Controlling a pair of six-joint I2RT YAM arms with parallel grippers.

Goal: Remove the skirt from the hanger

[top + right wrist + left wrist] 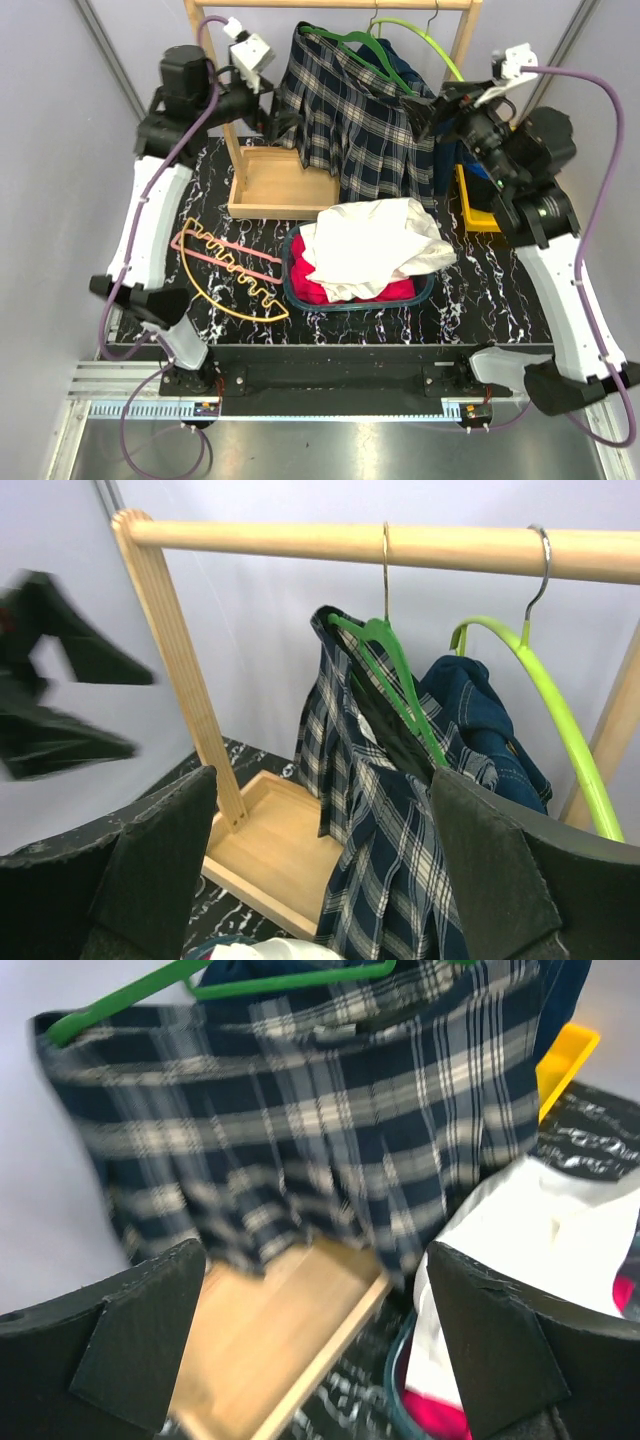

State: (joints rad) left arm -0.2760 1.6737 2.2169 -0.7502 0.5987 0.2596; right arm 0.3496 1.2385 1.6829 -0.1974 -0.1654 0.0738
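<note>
The left end effector (315, 1250) is gaping wide and gripping nothing, its arm extending up and forward beside the left edge of the skirt (360, 120). The skirt is hanging lengthwise downward from the hanger (352, 42), whose hook is sitting over the wooden rail (400, 545) above the desk (480, 290). The right end effector (322, 775) is likewise gaping wide and empty, its arm angling in by the skirt's upper right.
</note>
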